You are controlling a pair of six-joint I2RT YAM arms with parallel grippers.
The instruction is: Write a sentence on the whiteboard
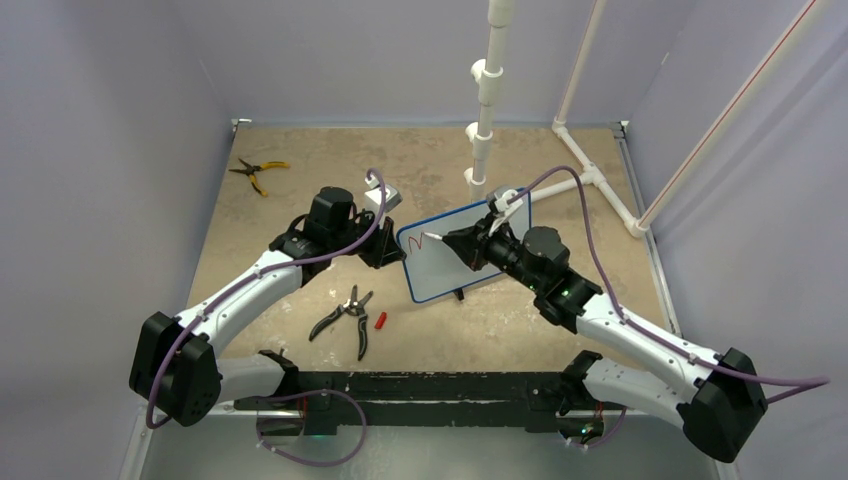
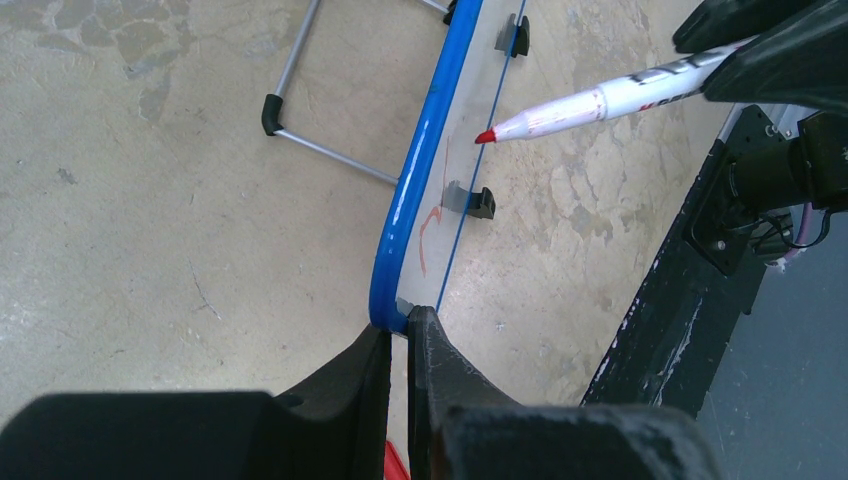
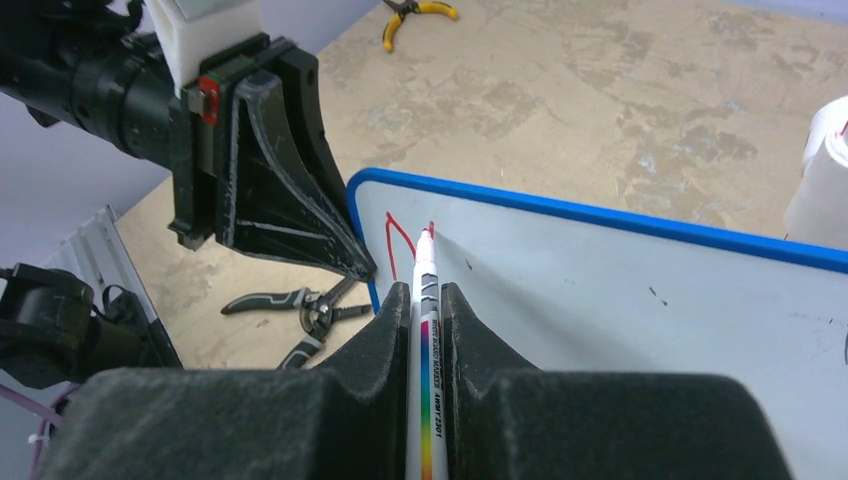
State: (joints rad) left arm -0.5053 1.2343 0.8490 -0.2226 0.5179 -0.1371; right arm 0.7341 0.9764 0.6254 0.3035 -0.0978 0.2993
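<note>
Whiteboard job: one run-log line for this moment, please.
left fingers: clamp blue-framed whiteboard edge | right fingers: hold red marker | tip near board | red strokes begun

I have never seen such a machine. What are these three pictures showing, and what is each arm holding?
These are two robot arms fixed at the near edge of a table. One picture looks down from above; the other two come from cameras on the wrists, so each shows its own fingers.

The left hand pinches the blue edge of a small whiteboard and keeps it standing. The right hand is closed on a red marker, whose tip is at the board. Only the first red strokes of the sentence are there, near the board's left corner.

On the table also lie yellow pliers, black pliers and a small red cap.
</note>
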